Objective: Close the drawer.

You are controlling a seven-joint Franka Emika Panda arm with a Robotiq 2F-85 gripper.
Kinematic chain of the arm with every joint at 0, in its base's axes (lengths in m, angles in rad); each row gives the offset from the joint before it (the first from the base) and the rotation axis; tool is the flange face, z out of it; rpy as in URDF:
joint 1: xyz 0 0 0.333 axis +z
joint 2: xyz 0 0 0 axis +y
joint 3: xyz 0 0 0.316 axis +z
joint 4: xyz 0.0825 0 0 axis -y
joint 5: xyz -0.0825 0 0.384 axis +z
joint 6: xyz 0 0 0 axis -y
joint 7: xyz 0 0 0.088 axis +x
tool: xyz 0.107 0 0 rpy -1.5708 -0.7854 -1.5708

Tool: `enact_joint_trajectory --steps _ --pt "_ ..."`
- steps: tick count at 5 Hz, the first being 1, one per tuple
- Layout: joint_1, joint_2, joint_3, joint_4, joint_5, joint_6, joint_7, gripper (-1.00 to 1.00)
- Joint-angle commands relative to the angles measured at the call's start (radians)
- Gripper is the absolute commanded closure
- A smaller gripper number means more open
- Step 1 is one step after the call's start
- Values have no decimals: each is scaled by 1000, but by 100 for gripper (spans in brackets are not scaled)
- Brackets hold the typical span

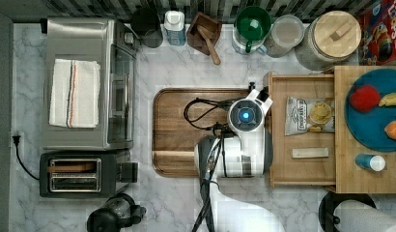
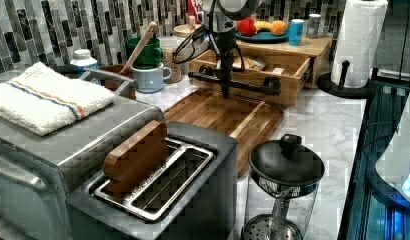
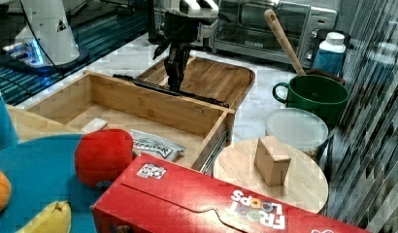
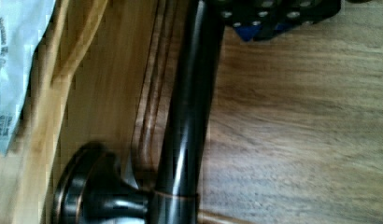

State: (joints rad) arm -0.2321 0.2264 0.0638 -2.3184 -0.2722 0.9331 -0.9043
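Note:
The drawer is a shallow light-wood box, pulled open toward the top view's left from under a wooden shelf. Its long black bar handle runs along the front panel. My gripper hangs straight down on the cutting-board side of the handle, right against the bar near its middle. Its fingers look shut, with nothing between them. In the top view the arm's wrist covers the gripper.
A chip bag and a small pale bar lie in the drawer. A walnut cutting board lies in front of it. A blue plate of fruit sits on the shelf. Toaster oven, toaster, mugs and jars line the edges.

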Motion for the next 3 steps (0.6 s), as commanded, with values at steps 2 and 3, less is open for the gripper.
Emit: enact_joint_trajectory --steps 2,3 --pt "-145 -49 -103 116 2 -24 -258 100" --pt "-188 1 -125 174 46 3 -360 100"
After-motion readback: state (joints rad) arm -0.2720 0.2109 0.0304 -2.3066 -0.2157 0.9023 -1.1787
